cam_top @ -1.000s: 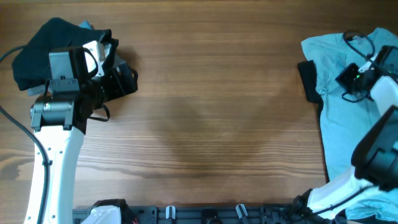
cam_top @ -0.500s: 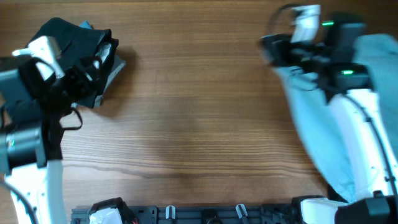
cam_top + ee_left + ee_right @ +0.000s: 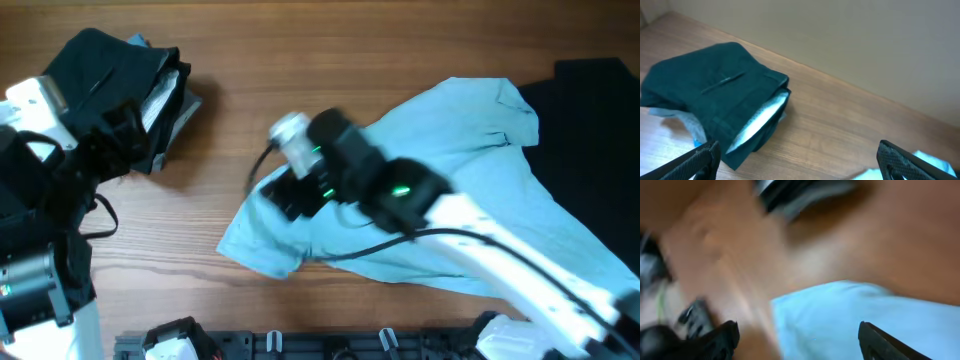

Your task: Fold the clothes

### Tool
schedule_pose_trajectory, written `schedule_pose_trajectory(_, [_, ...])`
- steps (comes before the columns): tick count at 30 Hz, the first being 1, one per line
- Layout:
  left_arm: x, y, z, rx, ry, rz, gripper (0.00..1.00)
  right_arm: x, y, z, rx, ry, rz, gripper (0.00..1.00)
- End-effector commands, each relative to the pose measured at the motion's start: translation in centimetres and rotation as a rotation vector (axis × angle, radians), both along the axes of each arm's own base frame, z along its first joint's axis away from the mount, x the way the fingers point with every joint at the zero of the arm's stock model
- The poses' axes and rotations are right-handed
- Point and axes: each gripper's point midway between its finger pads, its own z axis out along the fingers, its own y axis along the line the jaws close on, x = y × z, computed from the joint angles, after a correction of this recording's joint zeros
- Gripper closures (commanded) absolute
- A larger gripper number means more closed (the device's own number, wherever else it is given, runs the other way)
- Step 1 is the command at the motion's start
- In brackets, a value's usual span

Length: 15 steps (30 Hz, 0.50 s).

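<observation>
Overhead: pale blue tee, long axis L-R, corner lower-L; L hand, R hand: jaws apart.

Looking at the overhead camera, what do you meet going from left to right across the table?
Bundle of folded black and grey garments → large pale blue T-shirt → black cloth garment at the right edge.

Left arm bent close, left pincer spread wide; right arm outstretched leftward, right pincer spread.
</observation>
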Motion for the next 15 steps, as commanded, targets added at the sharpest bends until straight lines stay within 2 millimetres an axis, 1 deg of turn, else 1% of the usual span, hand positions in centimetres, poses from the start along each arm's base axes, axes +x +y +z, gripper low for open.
schedule_pose_trajectory(1, [2.1,-3.5,-1.4,0.003,0.046,-0.192,0.01,4.6,-8.4,6.5,0.077,-0.122,-0.31,0.17])
schedule_pose_trajectory(3, [3.7,-6.4,-3.6,0.032,0.109,-0.332,0.05,5.9,-12.9,7.8,0.112,-0.107,-0.462,0.16])
schedule_pose_trajectory(4, [4.3,-7.7,-4.7,0.044,0.139,-0.384,0.05,6.2,-14.6,7.9,0.12,-0.092,-0.52,0.17])
schedule_pose_trajectory(6, [5.3,-10.3,-7.2,0.072,0.205,-0.489,0.06,6.5,-17.0,7.7,0.12,-0.06,-0.596,0.16])
schedule_pose_trajectory(7, [5.7,-11.5,-8.6,0.079,0.241,-0.535,0.06,6.6,-18.1,7.2,0.111,-0.037,-0.621,0.16])
schedule_pose_trajectory(8, [6.2,-12.9,-10.1,0.089,0.279,-0.587,0.05,6.6,-18.9,6.7,0.094,-0.017,-0.645,0.16])
schedule_pose_trajectory(9, [6.5,-13.8,-11.1,0.093,0.301,-0.614,0.05,6.6,-19.7,6.0,0.075,0.009,-0.667,0.17])
schedule_pose_trajectory(11, [7.4,-15.9,-13.9,0.107,0.357,-0.683,0.08,6.5,-20.9,4.8,0.047,0.059,-0.709,0.17])
schedule_pose_trajectory(13, [8.2,-17.8,-16.7,0.107,0.41,-0.729,0.08,6.6,-21.8,3.6,0.027,0.109,-0.748,0.16])
schedule_pose_trajectory(15, [8.7,-19.4,-19.1,0.107,0.454,-0.765,0.1,6.6,-22.5,2.2,0.002,0.17,-0.782,0.16])
